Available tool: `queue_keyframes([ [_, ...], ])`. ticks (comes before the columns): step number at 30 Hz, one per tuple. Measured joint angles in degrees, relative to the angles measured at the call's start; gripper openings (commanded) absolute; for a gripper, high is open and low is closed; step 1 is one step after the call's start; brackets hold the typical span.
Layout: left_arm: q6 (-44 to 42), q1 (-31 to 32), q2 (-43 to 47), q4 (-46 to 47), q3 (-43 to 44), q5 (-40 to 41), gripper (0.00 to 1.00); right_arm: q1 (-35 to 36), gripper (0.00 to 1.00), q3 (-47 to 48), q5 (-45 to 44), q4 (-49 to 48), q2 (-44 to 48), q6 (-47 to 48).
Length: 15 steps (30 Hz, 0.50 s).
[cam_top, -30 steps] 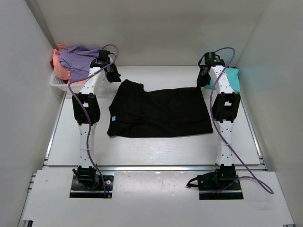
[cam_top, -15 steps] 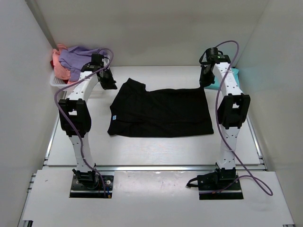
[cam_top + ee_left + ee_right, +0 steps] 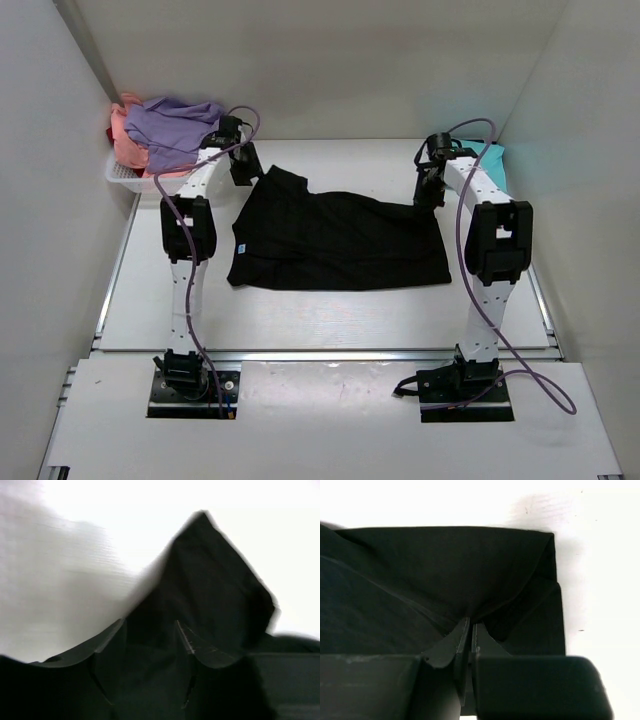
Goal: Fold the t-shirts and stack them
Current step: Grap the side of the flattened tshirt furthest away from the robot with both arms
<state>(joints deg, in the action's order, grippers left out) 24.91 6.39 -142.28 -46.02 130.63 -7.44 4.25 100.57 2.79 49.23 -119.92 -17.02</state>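
A black t-shirt lies spread across the middle of the table, its small blue label near the left edge. My left gripper hovers at the shirt's far left sleeve corner; in the left wrist view its jaws stand apart over the black cloth, gripping nothing. My right gripper sits at the far right corner, and in the right wrist view it is shut on a pinch of the black cloth, with folds running to it. A teal t-shirt lies behind the right arm.
A white mesh basket stands at the back left, holding a lavender tee, a salmon-pink one and a bit of red cloth. White walls close in on the table at the left, right and back.
The left gripper came lower at the sleeve corner and its jaws opened. The right gripper came nearer, still shut on the far right corner.
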Motion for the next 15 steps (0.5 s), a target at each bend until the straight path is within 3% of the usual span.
queue_keyframes([
  [11, -0.92, 0.98, -6.01, -0.81, 4.83, 3.39, 0.58, -0.57, 0.0, -3.26, 1.7, -5.18, 3.1, -2.6],
  [13, -0.9, 1.03, -6.45, -0.76, 5.31, 3.5, 0.53, -0.57, 0.0, -3.78, 1.95, -5.57, 3.13, -2.71],
  [15, -0.7, 1.01, -6.49, -0.81, 5.31, 4.07, 0.37, -0.57, 0.0, -4.48, 2.21, -5.81, 3.13, -2.75],
])
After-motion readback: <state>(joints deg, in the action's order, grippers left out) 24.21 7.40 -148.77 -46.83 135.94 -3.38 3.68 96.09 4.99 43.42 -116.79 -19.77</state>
